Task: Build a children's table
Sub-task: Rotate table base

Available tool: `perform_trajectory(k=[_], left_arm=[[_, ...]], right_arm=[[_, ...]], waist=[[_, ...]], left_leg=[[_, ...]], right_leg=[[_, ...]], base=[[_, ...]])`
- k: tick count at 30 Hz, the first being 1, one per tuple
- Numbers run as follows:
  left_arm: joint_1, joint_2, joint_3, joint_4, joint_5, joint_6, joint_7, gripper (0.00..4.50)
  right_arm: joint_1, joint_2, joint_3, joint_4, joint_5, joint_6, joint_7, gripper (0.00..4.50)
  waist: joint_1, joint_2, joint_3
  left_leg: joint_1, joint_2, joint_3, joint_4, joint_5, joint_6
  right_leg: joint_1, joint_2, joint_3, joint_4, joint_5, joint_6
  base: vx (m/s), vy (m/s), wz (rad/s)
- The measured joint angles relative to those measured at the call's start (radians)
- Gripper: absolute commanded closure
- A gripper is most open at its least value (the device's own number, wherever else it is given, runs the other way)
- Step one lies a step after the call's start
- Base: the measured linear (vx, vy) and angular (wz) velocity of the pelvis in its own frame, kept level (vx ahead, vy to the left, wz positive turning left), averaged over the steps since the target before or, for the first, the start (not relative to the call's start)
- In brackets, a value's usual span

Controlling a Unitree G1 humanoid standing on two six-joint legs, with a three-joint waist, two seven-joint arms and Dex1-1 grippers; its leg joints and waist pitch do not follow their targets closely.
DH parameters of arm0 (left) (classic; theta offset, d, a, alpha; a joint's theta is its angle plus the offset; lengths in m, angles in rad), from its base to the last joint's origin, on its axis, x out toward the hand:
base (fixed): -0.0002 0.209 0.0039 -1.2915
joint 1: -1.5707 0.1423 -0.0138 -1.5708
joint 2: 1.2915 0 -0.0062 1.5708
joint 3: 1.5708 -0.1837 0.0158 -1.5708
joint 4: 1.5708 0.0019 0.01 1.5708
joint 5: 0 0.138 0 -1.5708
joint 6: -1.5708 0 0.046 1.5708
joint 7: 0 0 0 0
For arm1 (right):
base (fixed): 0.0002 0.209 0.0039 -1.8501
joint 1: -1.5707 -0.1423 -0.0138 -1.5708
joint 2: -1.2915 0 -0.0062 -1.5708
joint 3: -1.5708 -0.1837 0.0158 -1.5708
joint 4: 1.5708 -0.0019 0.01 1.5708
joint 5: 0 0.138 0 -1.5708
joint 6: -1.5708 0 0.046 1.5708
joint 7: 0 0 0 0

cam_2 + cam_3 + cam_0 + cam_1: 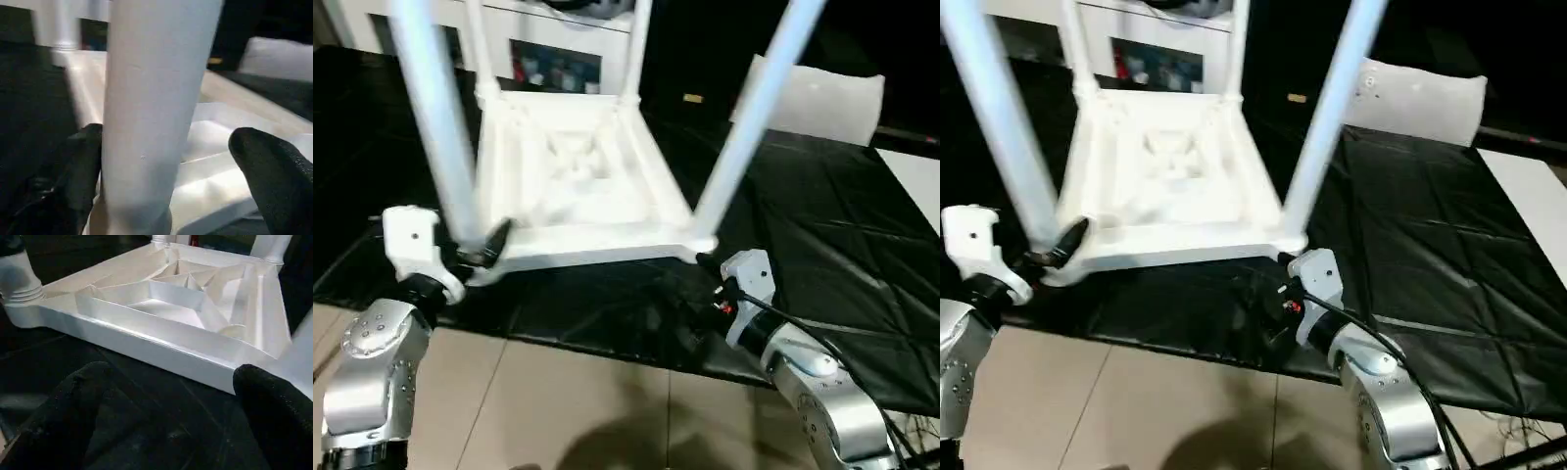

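Sitting upside down on the black mat (822,245) is the children's table: the white tabletop (578,186) has its ribbed underside facing up, and all four tapered legs stand in the round corner sockets; the near left leg (435,127) and near right leg (754,108) lean out toward the camera, the two far legs (480,49) rise at the back; the left gripper (475,253) is spread wide at the base of the near left leg, and in the left wrist view one finger (78,166) sits right against that leg while the other is well clear, so no real grip; the right gripper (171,416) is wide too, holding nothing, just in front of the tabletop's near edge by the near right socket; behind the table there's a white cabinet (548,39) with a dark compartment holding some small colourful stuff, can't tell what; a white pillow-like slab (822,98) lies on the far right of the mat
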Motion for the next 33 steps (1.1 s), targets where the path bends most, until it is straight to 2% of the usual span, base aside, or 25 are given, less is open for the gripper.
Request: perform_trajectory(k=[3,7,11,15,21,24,28,31,33], left_arm=[[0.026,0.019,-0.051,-0.041,-0.094,0.052,-0.121,0.04],[0.039,0.020,-0.132,-0.099,-0.152,0.081,-0.214,0.04],[0.014,-0.010,-0.193,-0.099,-0.157,0.093,-0.247,0.04],[-0.061,-0.042,-0.244,-0.058,-0.133,0.082,-0.248,0.04],[-0.147,-0.069,-0.288,0.037,-0.099,0.045,-0.246,0.04],[-0.168,-0.069,-0.300,0.066,-0.089,0.036,-0.249,0.04],[-0.163,-0.057,-0.309,0.035,-0.124,0.080,-0.298,0.04],[-0.140,-0.058,-0.340,-0.035,-0.177,0.151,-0.330,0.04],[-0.129,-0.071,-0.371,-0.067,-0.196,0.181,-0.333,0.04]], right_arm=[[-0.015,-0.004,0.003,0.029,-0.033,0.024,-0.035,0.00],[-0.036,-0.006,0.009,0.058,-0.061,0.041,-0.066,0.00],[-0.067,-0.008,0.003,0.133,-0.108,0.057,-0.134,0.00],[-0.116,-0.008,-0.007,0.224,-0.146,0.063,-0.194,0.00],[-0.195,-0.007,-0.011,0.334,-0.178,0.046,-0.247,0.00],[-0.229,-0.001,-0.012,0.407,-0.184,0.014,-0.263,0.00],[-0.297,0.018,-0.014,0.533,-0.198,-0.029,-0.282,0.00],[-0.352,0.033,-0.024,0.645,-0.204,-0.063,-0.291,0.00],[-0.375,0.046,-0.037,0.699,-0.203,-0.083,-0.299,0.00]], waist=[[0.006,0.000,0.000],[0.007,-0.001,-0.001],[0.004,-0.001,0.000],[0.000,0.000,0.000],[-0.008,0.002,0.001],[-0.012,0.004,0.002],[-0.013,0.009,0.005],[-0.013,0.008,0.005],[-0.025,0.008,0.005]], left_leg=[[0.000,-0.001,0.003,0.000,0.000,0.000],[0.000,-0.001,0.005,0.000,0.000,0.000],[0.000,-0.001,0.006,-0.001,0.000,0.000],[0.000,-0.001,0.006,-0.001,0.001,-0.001],[0.000,-0.001,0.007,-0.001,0.001,-0.001],[0.000,-0.001,0.007,-0.001,0.001,-0.001],[0.000,-0.001,0.009,-0.001,0.001,-0.001],[-0.003,0.000,0.015,0.000,0.005,0.004],[-0.006,0.000,0.021,0.000,0.005,0.005]], right_leg=[[0.000,0.000,0.005,0.000,0.001,0.000],[-0.001,0.000,0.007,0.000,0.001,0.000],[-0.002,0.001,0.008,0.001,0.001,0.000],[-0.002,0.001,0.008,0.002,0.002,0.000],[-0.003,0.001,0.009,0.002,0.002,0.000],[-0.004,0.001,0.009,0.003,0.002,0.000],[-0.007,0.001,0.011,0.005,0.001,0.000],[-0.016,0.001,0.016,0.011,0.001,-0.001],[-0.019,0.001,0.020,0.013,0.001,-0.001]], base=[[0.000,0.000,0.00],[0.000,0.000,0.00],[0.000,0.000,0.00],[0.000,0.000,0.00],[0.000,0.000,0.00],[0.000,0.000,0.00],[0.000,0.000,0.00],[0.000,0.000,0.00],[0.000,0.000,0.00]])
